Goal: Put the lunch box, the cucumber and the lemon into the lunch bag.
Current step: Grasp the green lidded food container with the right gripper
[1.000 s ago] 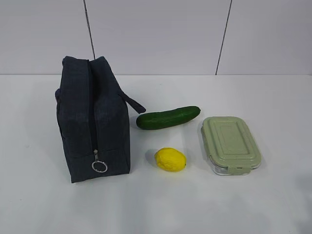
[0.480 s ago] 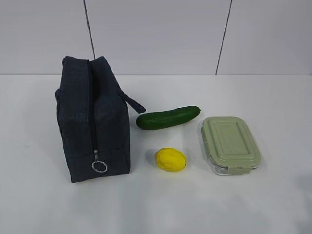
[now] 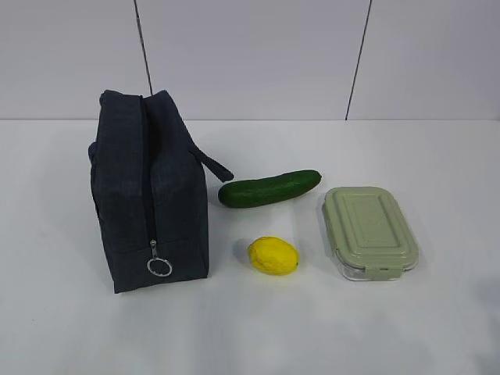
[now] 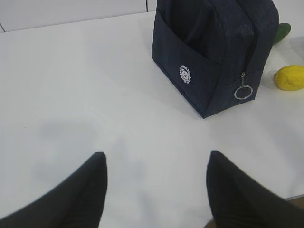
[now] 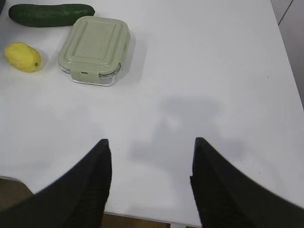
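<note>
The dark navy lunch bag (image 3: 148, 191) stands upright on the left of the white table, zipper shut, silver ring pull (image 3: 159, 267) low on its front. Right of it lie the green cucumber (image 3: 269, 188), the yellow lemon (image 3: 273, 255) and the lunch box (image 3: 369, 231) with its pale green lid. No gripper shows in the exterior view. In the left wrist view my left gripper (image 4: 156, 159) hangs open over bare table, well short of the lunch bag (image 4: 213, 47). My right gripper (image 5: 149, 145) is open too, near the table's front edge, apart from the lunch box (image 5: 95, 49), lemon (image 5: 22, 57) and cucumber (image 5: 51, 14).
The table's front edge (image 5: 142, 216) runs just below my right gripper, and its right edge (image 5: 287, 52) shows at the far right. A pale panelled wall (image 3: 250, 55) closes the back of the table.
</note>
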You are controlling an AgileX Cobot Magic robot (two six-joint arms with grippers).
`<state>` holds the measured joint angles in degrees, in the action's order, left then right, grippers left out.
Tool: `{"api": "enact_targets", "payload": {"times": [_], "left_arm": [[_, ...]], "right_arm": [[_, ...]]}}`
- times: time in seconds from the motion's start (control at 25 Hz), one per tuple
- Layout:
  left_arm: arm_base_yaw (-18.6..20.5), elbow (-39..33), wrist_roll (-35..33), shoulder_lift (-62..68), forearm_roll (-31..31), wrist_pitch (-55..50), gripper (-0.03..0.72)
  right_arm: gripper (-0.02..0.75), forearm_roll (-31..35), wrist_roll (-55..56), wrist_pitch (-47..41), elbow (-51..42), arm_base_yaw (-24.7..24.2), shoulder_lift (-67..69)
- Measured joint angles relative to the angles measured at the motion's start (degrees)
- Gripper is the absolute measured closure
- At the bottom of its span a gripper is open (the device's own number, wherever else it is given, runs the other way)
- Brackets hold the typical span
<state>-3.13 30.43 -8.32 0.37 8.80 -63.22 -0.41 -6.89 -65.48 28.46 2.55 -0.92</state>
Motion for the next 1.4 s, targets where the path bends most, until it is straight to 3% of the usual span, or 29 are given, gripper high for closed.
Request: {"api": "enact_targets", "payload": {"times": [0.56, 1.0, 1.4], "left_arm": [[0.0, 0.0, 0.0, 0.0, 0.0, 0.0, 0.223], [0.0, 0.0, 0.0, 0.0, 0.0, 0.0, 0.223], [0.0, 0.0, 0.0, 0.0, 0.0, 0.0, 0.223]], "right_arm": [[0.303, 0.41, 0.0, 0.0, 5.52, 0.0, 1.08], [0.303, 0.41, 0.13, -0.09, 15.78, 0.0, 14.61], [0.303, 0.41, 2.95, 0.25, 19.69, 0.0, 26.38]]}}
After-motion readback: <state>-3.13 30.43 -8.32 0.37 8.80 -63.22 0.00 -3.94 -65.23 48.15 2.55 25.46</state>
